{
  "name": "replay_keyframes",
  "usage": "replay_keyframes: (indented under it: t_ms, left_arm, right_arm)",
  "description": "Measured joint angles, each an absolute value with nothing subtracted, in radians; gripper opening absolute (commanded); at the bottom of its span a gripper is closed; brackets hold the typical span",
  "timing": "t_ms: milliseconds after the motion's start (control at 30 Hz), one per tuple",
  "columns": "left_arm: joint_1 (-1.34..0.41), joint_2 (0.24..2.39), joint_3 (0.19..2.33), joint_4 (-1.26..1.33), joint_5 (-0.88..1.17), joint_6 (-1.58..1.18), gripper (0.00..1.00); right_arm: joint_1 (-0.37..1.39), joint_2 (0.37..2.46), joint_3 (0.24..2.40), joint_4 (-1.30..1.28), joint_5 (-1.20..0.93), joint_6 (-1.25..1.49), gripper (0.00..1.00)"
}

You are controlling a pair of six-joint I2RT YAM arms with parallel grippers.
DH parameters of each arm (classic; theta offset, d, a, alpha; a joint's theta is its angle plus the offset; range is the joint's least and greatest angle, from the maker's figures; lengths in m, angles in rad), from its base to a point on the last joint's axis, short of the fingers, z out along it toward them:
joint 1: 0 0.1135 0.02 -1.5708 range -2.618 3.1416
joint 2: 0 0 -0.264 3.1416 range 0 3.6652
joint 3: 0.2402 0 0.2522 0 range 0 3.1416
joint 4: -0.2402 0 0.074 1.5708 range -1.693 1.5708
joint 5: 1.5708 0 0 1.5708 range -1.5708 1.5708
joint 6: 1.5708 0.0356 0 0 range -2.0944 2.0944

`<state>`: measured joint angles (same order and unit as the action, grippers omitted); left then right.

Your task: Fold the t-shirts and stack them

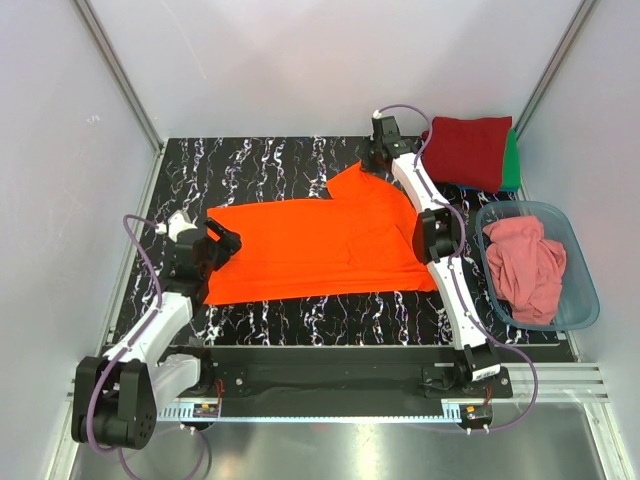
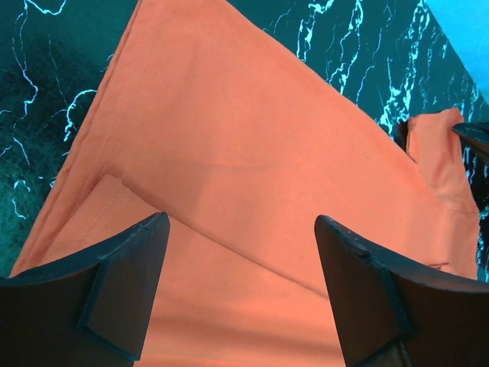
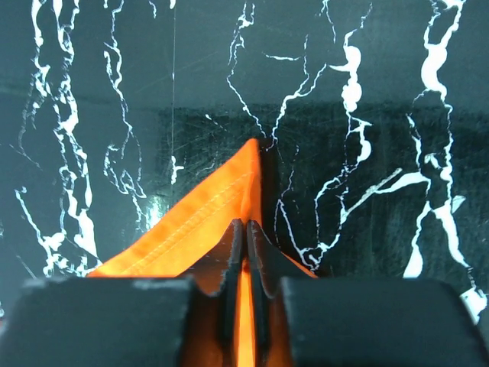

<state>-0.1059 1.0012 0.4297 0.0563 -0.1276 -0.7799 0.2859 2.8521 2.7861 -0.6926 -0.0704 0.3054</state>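
A bright orange t-shirt point(image 1: 320, 250) lies spread flat across the middle of the black marbled table. My right gripper point(image 1: 375, 160) is at its far corner, shut on a pointed, stitched edge of the orange cloth point(image 3: 206, 222); in the right wrist view the right gripper point(image 3: 247, 223) has the cloth pinched between its closed fingers. My left gripper point(image 1: 225, 243) hovers open over the shirt's left end. In the left wrist view the left gripper point(image 2: 241, 222) has only flat orange cloth point(image 2: 252, 138) below its spread fingers. A dark red folded shirt point(image 1: 468, 150) rests on a green one point(image 1: 513, 165) at the back right.
A translucent blue-grey tub point(image 1: 590, 290) stands at the right edge with a crumpled salmon-pink shirt point(image 1: 525, 265) inside. White walls and metal posts enclose the table on three sides. The right arm stretches over the orange shirt's right part.
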Motion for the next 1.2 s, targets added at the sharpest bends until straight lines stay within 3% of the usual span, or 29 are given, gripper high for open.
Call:
replay_keyframes:
  t_ms: [133, 267, 733, 1200]
  left_arm:
    - [-0.106, 1.055, 0.476, 0.012, -0.128, -0.749, 0.79]
    - [-0.105, 1.222, 0.683, -0.130, -0.183, -0.714, 0.71]
    - [0.033, 1.765, 1.241, -0.319, -0.246, -0.677, 0.64]
    - [0.031, 2.019, 1.419, -0.419, -0.285, -0.704, 0.59]
  right_arm:
    - [0.286, 2.851, 2.756, -0.676, -0.067, 0.311, 0.00]
    - [0.286, 2.812, 2.687, -0.654, -0.065, 0.311, 0.00]
    - [0.286, 2.703, 2.487, -0.605, -0.114, 0.315, 0.00]
    - [0.285, 2.649, 2.385, -0.575, -0.152, 0.318, 0.00]
